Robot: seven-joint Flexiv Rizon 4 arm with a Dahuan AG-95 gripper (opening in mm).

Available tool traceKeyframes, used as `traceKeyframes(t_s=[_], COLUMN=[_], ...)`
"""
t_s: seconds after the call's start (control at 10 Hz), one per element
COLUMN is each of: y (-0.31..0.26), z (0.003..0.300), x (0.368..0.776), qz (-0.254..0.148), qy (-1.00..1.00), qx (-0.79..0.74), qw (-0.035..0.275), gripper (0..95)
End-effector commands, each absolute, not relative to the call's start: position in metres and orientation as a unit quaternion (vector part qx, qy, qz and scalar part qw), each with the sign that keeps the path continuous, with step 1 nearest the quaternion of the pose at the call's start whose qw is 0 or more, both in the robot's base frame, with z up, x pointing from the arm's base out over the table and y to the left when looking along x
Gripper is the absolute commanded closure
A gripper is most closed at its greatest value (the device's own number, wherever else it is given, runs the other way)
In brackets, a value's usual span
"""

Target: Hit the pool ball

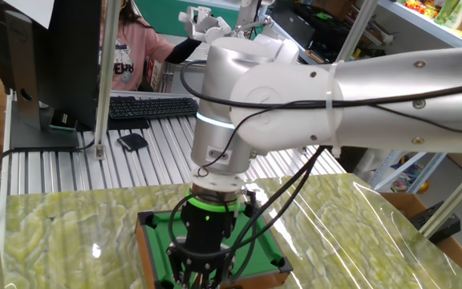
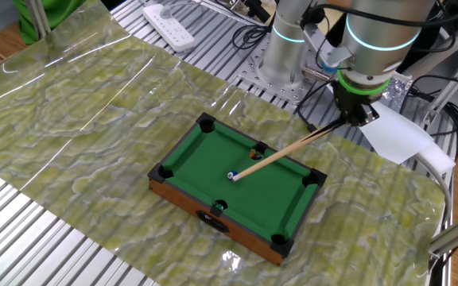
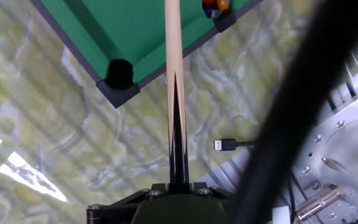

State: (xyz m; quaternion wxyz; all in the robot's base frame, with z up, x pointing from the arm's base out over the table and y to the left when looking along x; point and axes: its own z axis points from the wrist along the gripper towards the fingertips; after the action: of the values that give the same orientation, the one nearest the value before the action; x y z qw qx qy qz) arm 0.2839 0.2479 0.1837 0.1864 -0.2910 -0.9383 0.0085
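On the green cloth of the small pool table [image 2: 213, 171], near its middle, sits the pool ball [image 2: 230, 176] — tiny, blue, with the tip of the cue [image 2: 281, 152] right at it, touching or a hair short; I cannot tell which. The tool [image 2: 355, 110] is clamped on the butt of the cue beyond the far rail, over the marbled bench [image 2: 94, 111], and the hand view looks straight down the shaft across the cloth.

To strike well, I judge the push should run dead along the shaft, short and brisk, with the tip kept low enough to meet the ball squarely and not ride over it. Any sideways drift would glance it off.

More balls [image 3: 217, 7] lie down in the far rail's middle pocket by the shaft, and the cue passes just beside them; they are out of its way. Ahead of the blue ball the cloth is open toward the near rail, where a pocket [image 2: 218, 206] sits. The shaft crosses above the far rail, so dipping the butt end is limited there. Cables [image 1: 283, 201] hang near the wrist.
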Motion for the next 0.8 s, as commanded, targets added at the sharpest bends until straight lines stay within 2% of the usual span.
traceKeyframes(t_s=[0.1, 0.8], y=[0.249, 0.256], z=[0.183, 0.185], x=[0.284, 0.274], qz=[0.008, -0.01], qy=[-0.938, -0.93], qx=[-0.292, -0.306], qw=[0.188, 0.204], gripper=[95.0, 95.0])
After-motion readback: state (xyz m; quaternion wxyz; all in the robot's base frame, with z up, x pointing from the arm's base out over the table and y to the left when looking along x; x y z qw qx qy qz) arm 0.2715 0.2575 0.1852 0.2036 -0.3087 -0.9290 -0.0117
